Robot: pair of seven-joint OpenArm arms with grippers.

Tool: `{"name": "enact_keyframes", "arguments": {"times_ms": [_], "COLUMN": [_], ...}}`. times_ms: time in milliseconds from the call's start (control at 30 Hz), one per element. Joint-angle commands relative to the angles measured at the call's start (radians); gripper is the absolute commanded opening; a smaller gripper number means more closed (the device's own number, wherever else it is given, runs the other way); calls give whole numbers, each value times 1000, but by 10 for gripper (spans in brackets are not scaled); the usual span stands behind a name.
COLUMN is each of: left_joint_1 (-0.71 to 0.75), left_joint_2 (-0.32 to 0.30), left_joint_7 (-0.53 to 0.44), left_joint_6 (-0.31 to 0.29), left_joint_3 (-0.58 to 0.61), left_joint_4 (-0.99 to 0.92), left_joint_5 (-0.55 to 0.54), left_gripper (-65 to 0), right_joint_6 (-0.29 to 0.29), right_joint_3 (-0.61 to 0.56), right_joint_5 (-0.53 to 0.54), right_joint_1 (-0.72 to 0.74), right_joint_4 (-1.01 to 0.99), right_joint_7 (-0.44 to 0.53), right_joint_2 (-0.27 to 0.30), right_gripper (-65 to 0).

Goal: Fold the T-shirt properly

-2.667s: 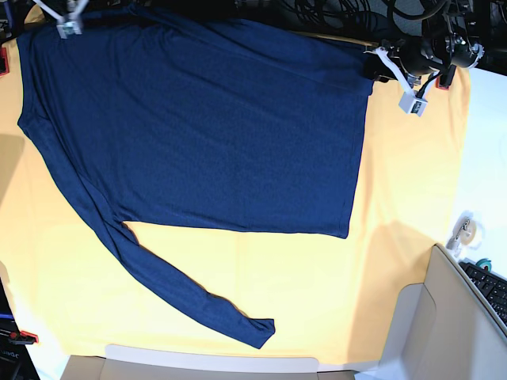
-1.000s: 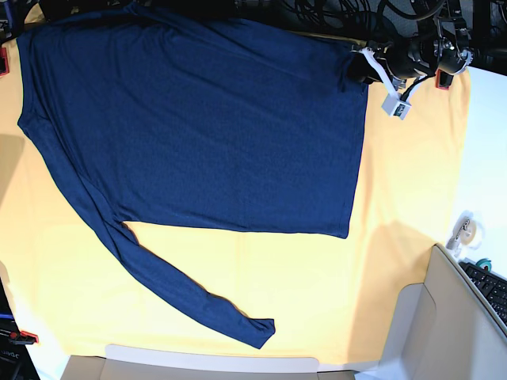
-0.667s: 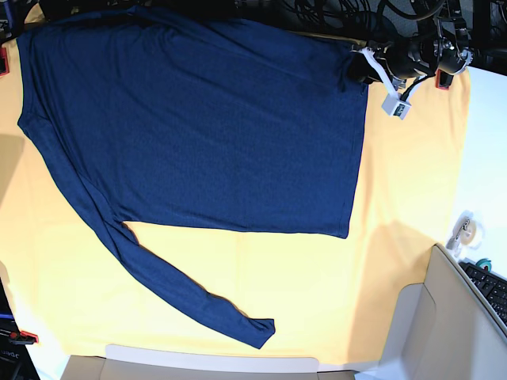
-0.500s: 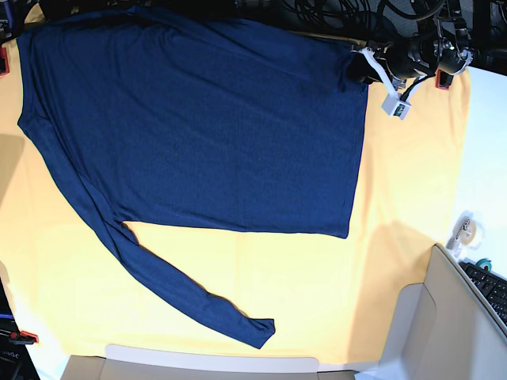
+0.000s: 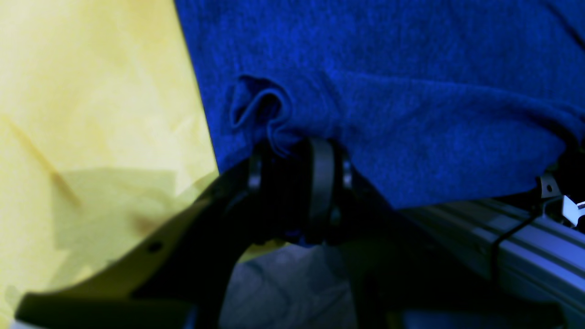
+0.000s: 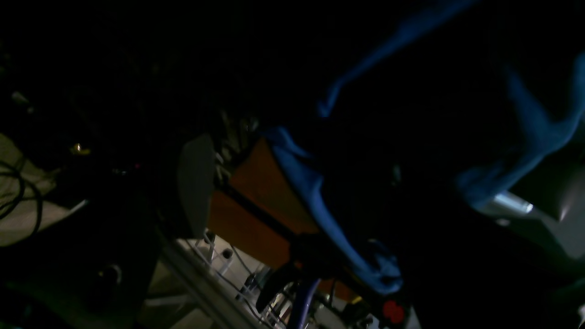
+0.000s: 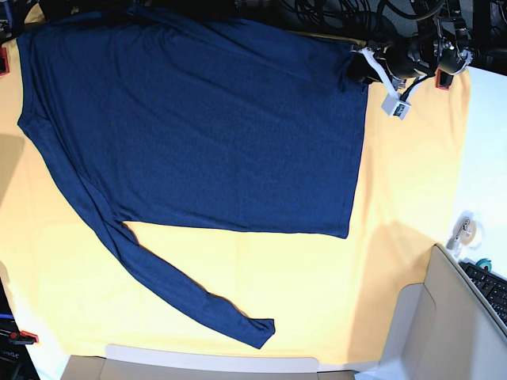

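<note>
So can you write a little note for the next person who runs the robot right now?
Left claw: shut on the T-shirt, pinching a puckered bit of its corner at the table's back edge.
Right claw: not seen in the base view; its own camera is too dark to tell if it is open or shut, with some blue cloth showing.
T-shirt: spread flat on the yellow cloth, one long sleeve trailing toward the front.
Done: nothing folded.
Left: every fold.
</note>
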Motion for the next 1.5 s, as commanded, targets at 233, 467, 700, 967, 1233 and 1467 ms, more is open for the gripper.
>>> {"name": "enact_keyframes", "arguments": {"times_ms": [233, 467, 700, 967, 1233, 1467], "left_joint_1": [-2, -2, -2, -2, -2, -2], "left_joint_2": [-9, -9, -9, -9, -9, -9], "left_joint_7": [-6, -6, -6, -6, -6, -6], "left_joint_6": [-4, -4, -4, -4, -4, -4], "left_joint_3": [-5, -5, -5, -7, -7, -7], "left_joint_4": [13, 13, 13, 13, 13, 13], "left_joint_5": [-15, -15, -15, -15, -15, -15], "left_gripper": [-524, -524, -524, -524, -524, -524], "right_joint_6": [-15, -15, -15, -15, -15, -15], "right_joint_3": [-1, -1, -5, -4, -8, -2], "right_joint_5": [-4, -3, -3, -4, -34, -107], "right_joint_1": [22, 53, 73, 73, 64, -17], "right_joint_4": [-1, -4, -62, -59, -36, 99], "right_joint_7": [-1, -1, 1, 1, -4, -9], "right_joint_2": [-3, -3, -32, -30, -29, -1], "right_gripper": [-208, -208, -273, -544, -650, -650]}}
